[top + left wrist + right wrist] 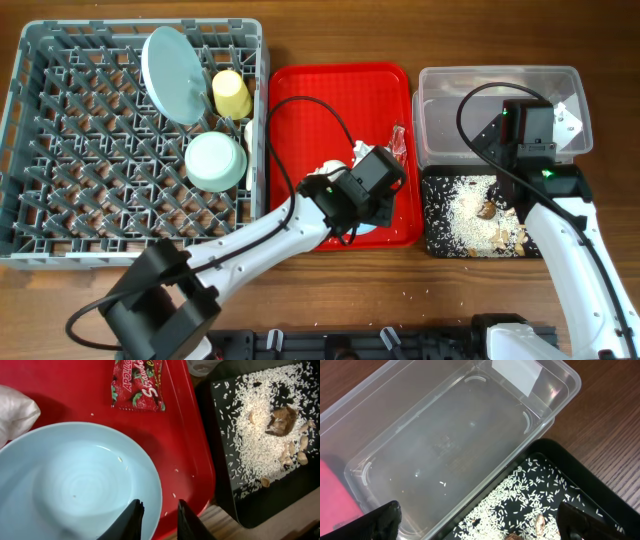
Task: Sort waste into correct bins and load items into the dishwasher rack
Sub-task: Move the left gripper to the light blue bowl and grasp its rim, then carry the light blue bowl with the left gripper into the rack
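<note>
On the red tray (190, 450) lies a pale blue plate (70, 485). My left gripper (159, 512) stands astride its rim, fingers narrowly apart, and a strip of red shows between the rim and the outer finger. Beyond the plate lie the red snack wrapper (137, 385) and the white tissue (15, 412). Rice (260, 425) and brown scraps (282, 420) cover the black tray (435, 240). My right gripper (480, 522) hangs wide open and empty over the border between the clear tub (445, 435) and the black tray (600, 475).
The grey dishwasher rack (60, 150) fills the left side. It holds an upright blue plate (172, 75), a yellow cup (231, 93) and a blue bowl (215, 160). A few rice grains lie in the clear tub and on the red tray (320, 100).
</note>
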Controlling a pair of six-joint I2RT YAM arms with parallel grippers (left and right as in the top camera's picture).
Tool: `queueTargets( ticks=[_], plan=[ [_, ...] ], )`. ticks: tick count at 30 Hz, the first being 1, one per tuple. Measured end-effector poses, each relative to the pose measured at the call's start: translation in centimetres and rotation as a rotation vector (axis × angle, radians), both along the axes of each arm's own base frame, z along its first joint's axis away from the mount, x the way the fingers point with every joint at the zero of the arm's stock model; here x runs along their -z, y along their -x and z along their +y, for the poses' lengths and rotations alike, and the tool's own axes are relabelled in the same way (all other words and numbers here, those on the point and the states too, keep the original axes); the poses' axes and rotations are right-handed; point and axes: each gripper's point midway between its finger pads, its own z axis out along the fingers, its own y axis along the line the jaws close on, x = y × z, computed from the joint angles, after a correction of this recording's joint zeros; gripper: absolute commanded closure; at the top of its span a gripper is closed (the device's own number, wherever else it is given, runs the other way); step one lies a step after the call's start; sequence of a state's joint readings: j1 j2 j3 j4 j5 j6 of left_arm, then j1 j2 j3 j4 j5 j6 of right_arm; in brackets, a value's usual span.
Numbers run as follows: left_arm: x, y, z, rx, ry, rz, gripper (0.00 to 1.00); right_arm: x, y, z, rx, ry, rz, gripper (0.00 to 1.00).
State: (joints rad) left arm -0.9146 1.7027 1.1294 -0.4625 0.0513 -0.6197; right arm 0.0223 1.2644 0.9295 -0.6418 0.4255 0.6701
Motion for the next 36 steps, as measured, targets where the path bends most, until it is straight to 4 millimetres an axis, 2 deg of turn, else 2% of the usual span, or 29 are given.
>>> queueTargets(
  ticks=[7,11,15,20,22,25,28,31,33,35,36],
  plan=[
    [2.5,0.1,-0.1,0.003,-0.041,0.031,0.79,0.0,0.0,0.0,0.0,0.0,0.0,0.0],
    [2.7,0.6,-0.5,0.018,-0.044,0.033,0.79,0.0,0.0,0.0,0.0,0.0,0.0,0.0],
    [2.8,1.9,-1.3,0.054,-0.062,0.013,0.78,0.0,0.0,0.0,0.0,0.0,0.0,0.0],
    [3.6,1.3,-0.9,0.031,-0.116,-0.031,0.78,0.0,0.0,0.0,0.0,0.0,0.0,0.0],
    [4.5,1.3,-0.6,0.027,-0.141,-0.025,0.83,0.0,0.0,0.0,0.0,0.0,0.0,0.0],
    [4.8,1.2,-0.5,0.025,-0.15,-0.027,0.96,0.0,0.0,0.0,0.0,0.0,0.0,0.0],
    [4.7,0.9,-0.4,0.017,-0.158,-0.042,0.96,0.0,0.0,0.0,0.0,0.0,0.0,0.0],
    [4.1,0.6,0.0,0.008,-0.161,-0.057,0.96,0.0,0.0,0.0,0.0,0.0,0.0,0.0],
    [2.7,0.4,0.5,-0.006,-0.146,-0.066,0.96,0.0,0.0,0.0,0.0,0.0,0.0,0.0],
    [-0.2,-0.3,1.1,-0.032,-0.086,-0.087,0.96,0.0,0.0,0.0,0.0,0.0,0.0,0.0],
    [-3.1,-1.1,1.6,-0.056,-0.015,-0.112,0.96,0.0,0.0,0.0,0.0,0.0,0.0,0.0]
  ],
)
